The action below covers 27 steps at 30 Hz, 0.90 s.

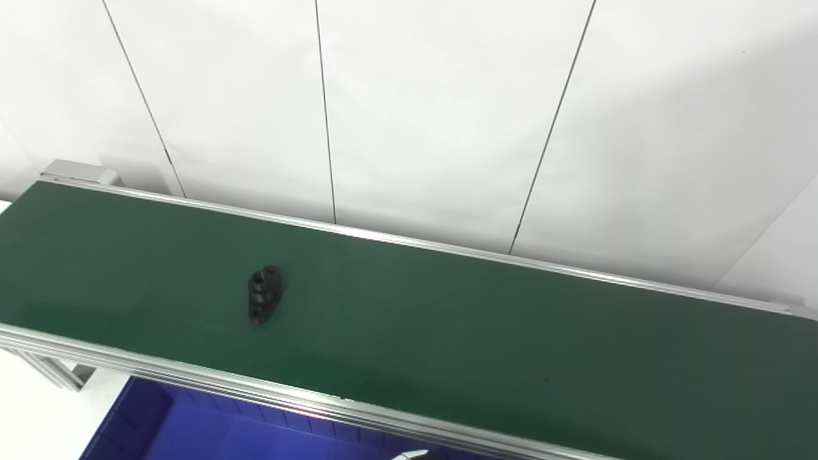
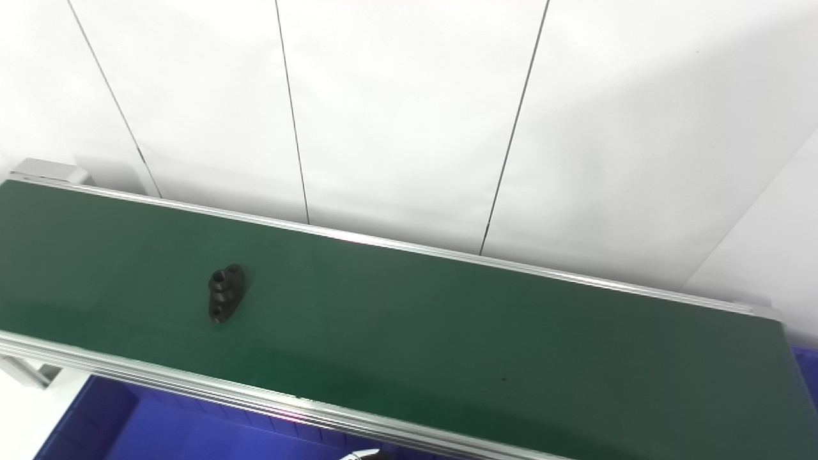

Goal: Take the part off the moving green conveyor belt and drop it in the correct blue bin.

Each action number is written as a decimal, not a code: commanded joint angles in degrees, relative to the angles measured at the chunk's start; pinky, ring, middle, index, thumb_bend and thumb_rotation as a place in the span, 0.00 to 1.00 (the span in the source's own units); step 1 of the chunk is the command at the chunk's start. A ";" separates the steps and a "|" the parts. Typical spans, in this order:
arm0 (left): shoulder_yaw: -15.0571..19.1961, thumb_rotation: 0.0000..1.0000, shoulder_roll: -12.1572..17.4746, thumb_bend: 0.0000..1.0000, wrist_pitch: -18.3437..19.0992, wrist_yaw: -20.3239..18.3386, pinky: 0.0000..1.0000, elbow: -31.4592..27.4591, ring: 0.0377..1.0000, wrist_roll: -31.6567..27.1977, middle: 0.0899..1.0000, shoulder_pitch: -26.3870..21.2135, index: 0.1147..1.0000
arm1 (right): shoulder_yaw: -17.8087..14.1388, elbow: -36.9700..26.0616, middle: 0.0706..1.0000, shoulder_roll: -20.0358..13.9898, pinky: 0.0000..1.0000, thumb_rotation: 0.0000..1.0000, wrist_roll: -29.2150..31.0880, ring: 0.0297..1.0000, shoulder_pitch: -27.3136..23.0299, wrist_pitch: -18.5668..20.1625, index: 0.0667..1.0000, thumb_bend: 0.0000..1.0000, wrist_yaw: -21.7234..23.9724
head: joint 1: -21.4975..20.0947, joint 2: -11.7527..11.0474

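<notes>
Part: a black part [image 1: 264, 294] is lying flat on the green conveyor belt [image 1: 447, 319], left of centre, nearer the near rail than the far one, touching neither.
Belt edges: a silver near rail [image 1: 192, 377] and a silver far rail [image 1: 447, 246] are running the belt's length; the belt is slanting down toward the right.
Open room: bare green surface is stretching wide on the part's right and a shorter run on its left.
Bin: a blue bin [image 1: 192, 428] is sitting below the near rail, at the lower left.
Backdrop: white wall panels [image 1: 434, 115] with thin dark seams are standing behind the far rail.
Hands: a small pale tip [image 1: 412, 455] is poking in at the bottom edge; which hand it is, and whether it is spread or pressed together, cannot be told.
View difference: the right eye view is showing the belt's right end [image 2: 776, 319] and a sliver of blue [image 2: 806, 358] beyond it.
Writing: none readable.
</notes>
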 commanded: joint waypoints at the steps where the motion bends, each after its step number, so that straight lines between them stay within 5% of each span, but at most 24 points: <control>1: -1.45 0.94 -0.64 1.00 -1.92 0.23 0.76 -0.32 0.81 0.12 0.80 -0.03 0.78 | -0.52 -4.16 0.94 -0.33 0.98 0.96 1.31 0.96 1.28 -2.84 0.95 0.96 1.51 | -0.01 0.00; 14: -1.91 0.95 -0.96 1.00 -1.92 0.46 0.76 0.46 0.81 -0.16 0.82 -0.82 0.80 | -7.61 -15.67 0.96 3.86 1.00 0.91 11.52 0.99 1.79 -2.83 0.98 0.99 14.71 | 0.32 -0.35; 18: -2.05 0.95 -1.05 0.99 -1.92 0.89 0.75 0.91 0.81 0.12 0.81 -1.13 0.79 | -9.13 -18.37 0.86 6.01 0.78 0.86 11.50 0.83 1.14 -2.82 0.94 1.00 14.96 | 0.35 -0.36; 27: -2.15 0.95 -1.33 1.00 -1.92 1.01 0.76 1.79 0.81 -0.38 0.81 -1.70 0.79 | -6.74 -22.59 0.83 10.56 0.62 0.78 3.96 0.76 -5.22 -2.10 0.93 0.95 9.94 | 0.39 -0.61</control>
